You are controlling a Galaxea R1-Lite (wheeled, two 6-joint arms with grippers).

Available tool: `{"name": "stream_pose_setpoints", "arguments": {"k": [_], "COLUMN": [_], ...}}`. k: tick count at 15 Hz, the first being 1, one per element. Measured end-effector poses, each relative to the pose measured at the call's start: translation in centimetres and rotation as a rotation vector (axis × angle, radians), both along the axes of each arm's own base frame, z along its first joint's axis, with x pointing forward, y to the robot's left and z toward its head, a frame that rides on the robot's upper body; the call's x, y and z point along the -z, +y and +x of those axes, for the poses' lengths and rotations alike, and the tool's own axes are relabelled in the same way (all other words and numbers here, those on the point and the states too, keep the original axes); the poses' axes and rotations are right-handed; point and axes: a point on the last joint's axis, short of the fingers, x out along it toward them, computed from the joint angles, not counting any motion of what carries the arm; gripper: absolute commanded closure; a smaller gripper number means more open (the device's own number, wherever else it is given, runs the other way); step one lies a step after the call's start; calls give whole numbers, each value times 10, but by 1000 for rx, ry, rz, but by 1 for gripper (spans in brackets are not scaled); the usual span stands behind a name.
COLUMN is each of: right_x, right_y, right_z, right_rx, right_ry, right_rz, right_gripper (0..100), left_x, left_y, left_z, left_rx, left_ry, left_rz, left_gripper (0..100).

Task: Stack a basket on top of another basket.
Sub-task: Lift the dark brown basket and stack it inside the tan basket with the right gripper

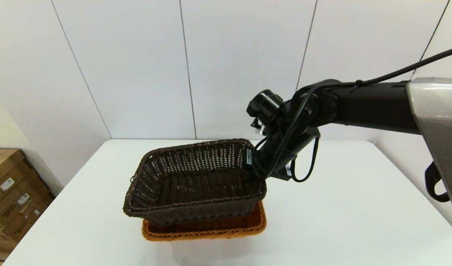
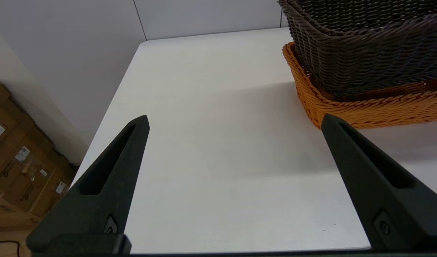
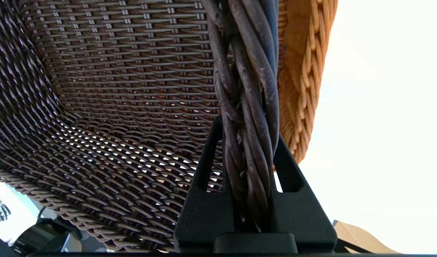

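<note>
The dark brown basket (image 1: 192, 181) hangs tilted over the orange-tan basket (image 1: 211, 229), its near end low inside the tan one and its right end raised. My right gripper (image 1: 256, 168) is shut on the dark basket's braided right rim (image 3: 248, 107); in the right wrist view both fingers pinch that rim, with the orange-tan basket (image 3: 304, 71) just beyond it. My left gripper (image 2: 236, 121) is open over bare table, left of both baskets: the dark brown basket (image 2: 365, 46) and the orange-tan basket (image 2: 365, 107).
The white table (image 1: 359, 214) has free surface to the left and right of the baskets. White wall panels stand behind it. Cardboard boxes (image 1: 11, 195) are stacked on the floor beyond the table's left edge.
</note>
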Motion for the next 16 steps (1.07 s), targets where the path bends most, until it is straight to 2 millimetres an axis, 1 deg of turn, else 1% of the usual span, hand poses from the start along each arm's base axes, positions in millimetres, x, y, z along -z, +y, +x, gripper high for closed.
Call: {"name": "stream_pose_setpoints", "arguments": {"k": [4,9,16], "right_x": [6,7,10], "right_y": [-6,-8,-18], "right_z": [7,9,16], "right_rx": [16,32,58], "right_ry": [17,24,33], "right_rz": [4,1,-3], "right_gripper": [100,100,100], "left_x": [0,0,0], "left_y": [0,0,0], "left_z": [0,0,0], "left_rx": [0,0,0], "left_ry": [0,0,0], "left_rz": [0,0,0], "left_gripper": [0,0,0]}}
